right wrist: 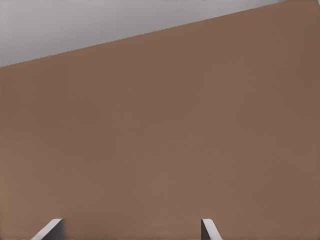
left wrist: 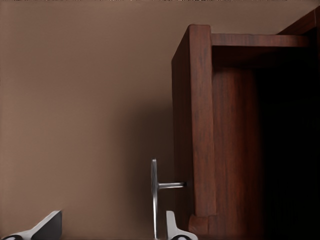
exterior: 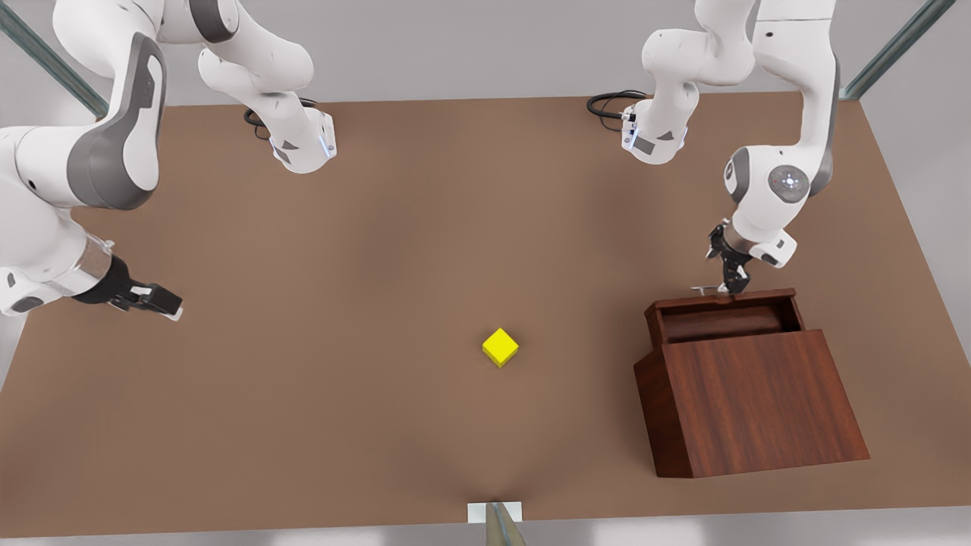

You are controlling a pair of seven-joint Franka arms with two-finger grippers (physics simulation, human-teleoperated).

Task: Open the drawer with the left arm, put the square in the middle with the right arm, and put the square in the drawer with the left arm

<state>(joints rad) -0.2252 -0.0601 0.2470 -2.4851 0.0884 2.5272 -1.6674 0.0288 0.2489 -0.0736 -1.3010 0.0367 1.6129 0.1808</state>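
Observation:
The drawer stands pulled out of the wooden box at the front view's right, its inside bare. My left gripper hangs at the drawer's far end by the silver handle. In the left wrist view the handle lies between the spread fingertips, close to one of them and not clamped, so the left gripper is open. The yellow square rests on the bare tabletop near the middle, free of both grippers. My right gripper waits open at the front view's left, with its fingers over bare table.
The slope-topped box takes up the table's near right part in the front view. A small white block with a metal piece sits at the table's near edge. Metal struts cross the far corners. Both arm bases stand along the far edge.

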